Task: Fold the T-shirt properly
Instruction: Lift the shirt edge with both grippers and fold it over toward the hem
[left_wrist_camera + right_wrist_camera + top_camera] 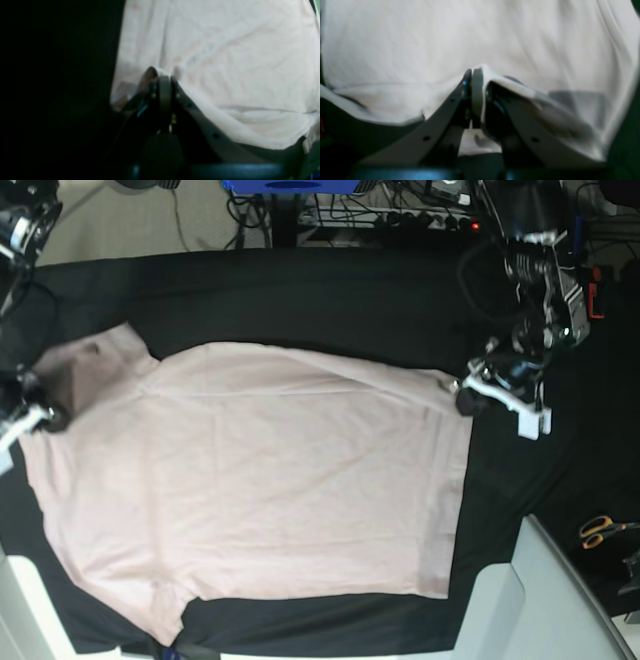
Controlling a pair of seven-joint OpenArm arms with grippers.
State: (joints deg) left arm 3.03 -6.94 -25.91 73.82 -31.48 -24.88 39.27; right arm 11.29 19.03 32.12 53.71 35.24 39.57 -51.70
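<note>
The pale pink T-shirt lies spread flat on the black table cloth, with its hem toward the right of the base view and its sleeves toward the left. My left gripper is at the hem's far right corner, shut on a pinch of fabric. In the left wrist view the T-shirt's edge is pinched between the fingertips of the left gripper. My right gripper is at the far left sleeve area, also shut on cloth. The right wrist view shows the T-shirt bunched between the fingers of the right gripper.
Orange-handled scissors lie on the cloth at the right. A pale grey panel stands at the front right corner. Cables and a power strip run behind the table, beside a blue object.
</note>
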